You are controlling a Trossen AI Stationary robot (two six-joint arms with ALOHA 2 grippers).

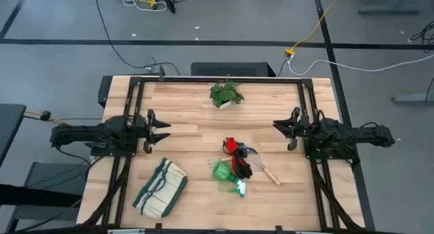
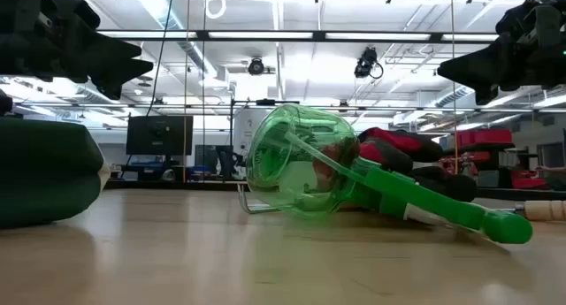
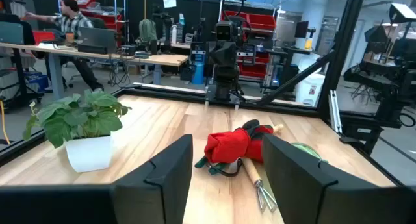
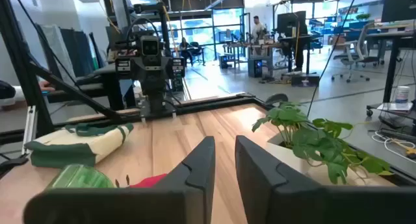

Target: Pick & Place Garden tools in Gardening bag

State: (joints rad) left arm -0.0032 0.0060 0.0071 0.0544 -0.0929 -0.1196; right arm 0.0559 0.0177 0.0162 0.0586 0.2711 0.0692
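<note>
**A:** so where's everything sitting? The bag (image 1: 161,187) is lying on its side near the front-left part of the counter (image 1: 190,112), nothing in it that I can see.

**B:** yep, and the tools are piled together right of centre: red gloves (image 1: 232,146), pruners (image 1: 243,167), the see-through green piece (image 1: 227,176), and the wooden-handled fork (image 1: 266,171) at the right of the heap. Potted plant (image 1: 226,93) is off at the far edge.

**A:** hands?

**B:** left hand (image 1: 161,131) hangs over the left side, fingers about half open, grasping nothing. Right hand (image 1: 279,126) is over the right side, fingers only a narrow gap apart, also empty. Both well clear of the pile.
</note>
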